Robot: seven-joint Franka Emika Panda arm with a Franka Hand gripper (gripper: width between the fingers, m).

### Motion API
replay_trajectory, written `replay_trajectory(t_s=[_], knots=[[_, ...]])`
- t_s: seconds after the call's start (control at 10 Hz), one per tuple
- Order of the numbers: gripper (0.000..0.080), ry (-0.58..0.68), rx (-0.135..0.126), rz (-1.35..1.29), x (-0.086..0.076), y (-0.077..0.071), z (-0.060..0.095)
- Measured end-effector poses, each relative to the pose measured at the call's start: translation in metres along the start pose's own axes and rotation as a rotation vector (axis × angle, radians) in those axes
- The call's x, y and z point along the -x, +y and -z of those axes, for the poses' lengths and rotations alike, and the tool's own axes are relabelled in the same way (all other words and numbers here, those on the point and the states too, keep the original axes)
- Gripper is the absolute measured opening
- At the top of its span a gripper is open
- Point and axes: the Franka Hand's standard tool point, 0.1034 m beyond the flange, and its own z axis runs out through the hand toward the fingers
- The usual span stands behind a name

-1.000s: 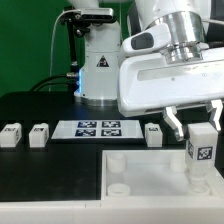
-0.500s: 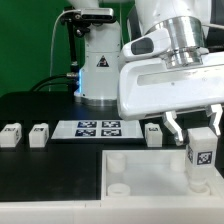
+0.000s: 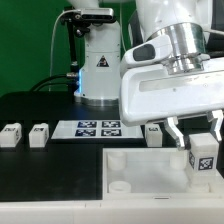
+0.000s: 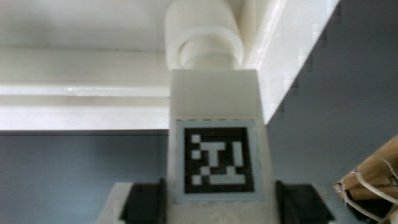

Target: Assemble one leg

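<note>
Upright, the leg (image 3: pixel 203 160) in the gripper (image 3: pixel 196 134) meets a socket (image 4: pixel 210 45) of the panel (image 3: pixel 140 166).

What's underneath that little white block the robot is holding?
The leg, held in the gripper, stands over a corner of the large white panel. Its lower end meets a socket there.

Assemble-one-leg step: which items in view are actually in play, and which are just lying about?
In play:
- leg, held in the claw
- white square panel beneath it

Lying about:
- three loose legs on the table
- marker board
</note>
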Motion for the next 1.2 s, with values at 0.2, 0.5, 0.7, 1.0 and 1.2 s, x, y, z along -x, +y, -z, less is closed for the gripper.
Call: replay_trajectory(t_s=[0.2,0.5,0.7,1.0,1.2], knots=[[0.0292,0.009,0.009,-0.016,0.0009,-0.0002,0.0001],[0.0292,0.007,0.019,-0.037,0.0018,0.0002,0.0004],[0.0294,0.001,0.018,-0.039,0.0015,0.0005,0.0002],[0.0294,-0.021,0.015,-0.041,0.0040,0.0010,-0.0013],[0.0507,-0.021,0.015,-0.041,0.0043,0.0010,-0.0015]])
